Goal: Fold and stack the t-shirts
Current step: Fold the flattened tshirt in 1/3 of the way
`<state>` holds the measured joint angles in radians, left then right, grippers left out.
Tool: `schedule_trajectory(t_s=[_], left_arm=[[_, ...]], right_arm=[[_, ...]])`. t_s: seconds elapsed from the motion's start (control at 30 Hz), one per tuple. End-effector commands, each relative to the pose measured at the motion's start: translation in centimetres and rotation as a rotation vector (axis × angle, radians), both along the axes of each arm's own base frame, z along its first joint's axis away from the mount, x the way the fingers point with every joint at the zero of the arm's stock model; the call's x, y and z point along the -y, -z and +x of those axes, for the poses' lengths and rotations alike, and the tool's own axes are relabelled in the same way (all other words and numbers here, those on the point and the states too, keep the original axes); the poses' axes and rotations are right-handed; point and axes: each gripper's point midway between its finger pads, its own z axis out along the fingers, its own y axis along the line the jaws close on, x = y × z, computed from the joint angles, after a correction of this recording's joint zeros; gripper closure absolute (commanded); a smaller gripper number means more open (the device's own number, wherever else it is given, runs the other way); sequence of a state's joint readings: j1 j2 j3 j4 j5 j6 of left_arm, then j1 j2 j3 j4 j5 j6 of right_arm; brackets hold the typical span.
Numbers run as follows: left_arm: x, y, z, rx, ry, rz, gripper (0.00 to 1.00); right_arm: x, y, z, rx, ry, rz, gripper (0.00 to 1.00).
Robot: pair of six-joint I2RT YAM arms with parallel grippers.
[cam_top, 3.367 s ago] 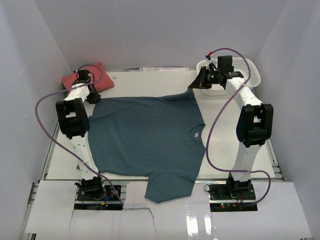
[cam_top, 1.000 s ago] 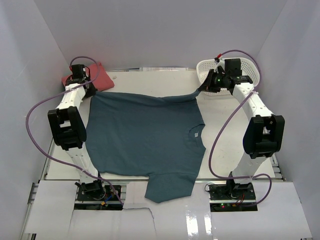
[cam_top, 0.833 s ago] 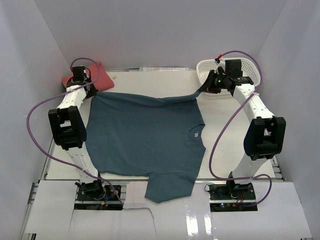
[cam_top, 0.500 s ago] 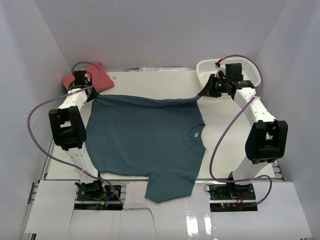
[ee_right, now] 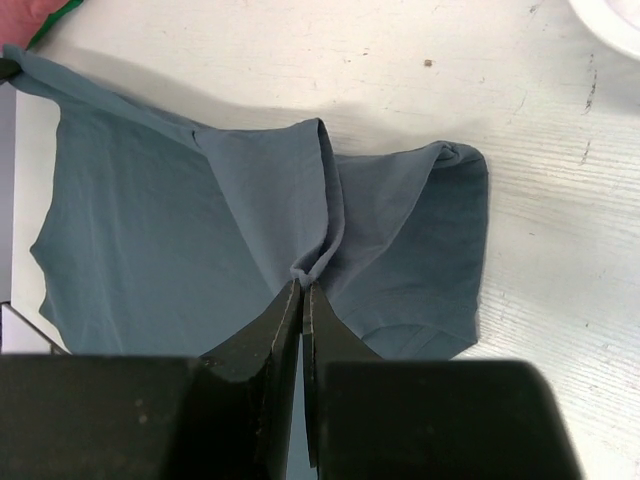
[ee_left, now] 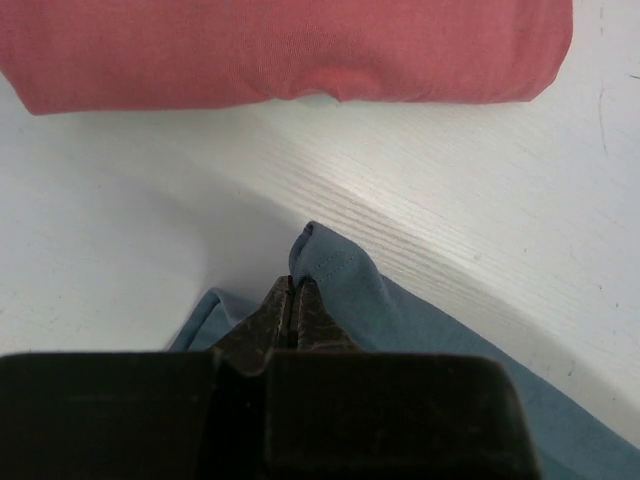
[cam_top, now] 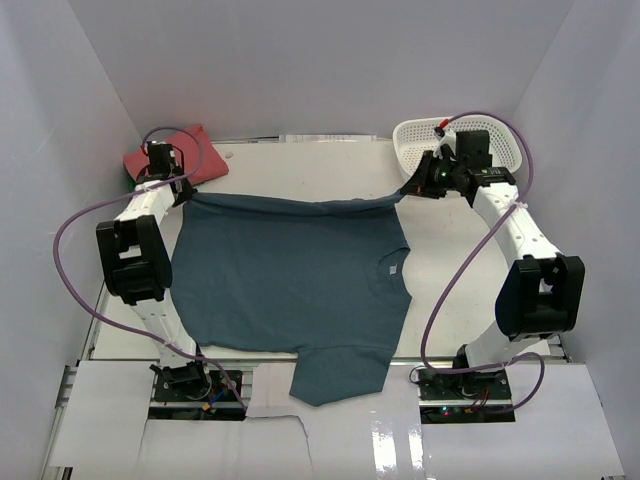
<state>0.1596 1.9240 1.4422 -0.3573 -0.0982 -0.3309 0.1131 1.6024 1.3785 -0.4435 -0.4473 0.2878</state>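
Observation:
A dark teal-blue t-shirt point(cam_top: 290, 275) lies spread over the table, its far edge lifted and stretched taut between both grippers. My left gripper point(cam_top: 184, 193) is shut on its far left corner point(ee_left: 325, 262). At the far right, my right gripper point(cam_top: 408, 190) is shut on a bunched fold of the same shirt point(ee_right: 318, 262), with the sleeve point(ee_right: 430, 250) hanging beside it. A small white neck label point(cam_top: 392, 268) shows near the collar. One sleeve point(cam_top: 338, 375) hangs over the near table edge. The folded coral-red t-shirt point(cam_top: 188, 150) point(ee_left: 290, 50) rests at the far left corner, just beyond my left gripper.
A white lattice basket point(cam_top: 505, 143) stands at the far right corner, close behind my right wrist. White walls enclose the table on the left, back and right. Purple cables loop off both arms.
The left gripper has risen and the right has moved outward and slightly toward the near side, holding the teal shirt's far edge between them. The left gripper has closed on the shirt; the right has stayed shut.

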Motion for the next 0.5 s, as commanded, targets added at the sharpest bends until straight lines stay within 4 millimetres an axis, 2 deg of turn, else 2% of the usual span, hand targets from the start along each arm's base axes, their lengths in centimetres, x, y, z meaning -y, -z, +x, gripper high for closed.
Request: schedule_trajectory(t_s=[0.0, 0.2, 0.47], left_arm=[[-0.6, -5.1, 0.0, 0.118, -0.026, 0.031, 1.0], [-0.5, -5.6, -0.3, 0.132, -0.031, 0.029, 1.0], [-0.4, -7.5, -0.5, 0.178, -0.028, 0.027, 1.0]], right_arm=[[0.1, -2.2, -0.5, 0.068, -0.003, 0.009, 0.92], [0.1, -2.4, -1.4, 0.074, -0.004, 0.007, 0.92], [-0.1, -2.6, -2.5, 0.079, -0.011, 0.008, 0.92]])
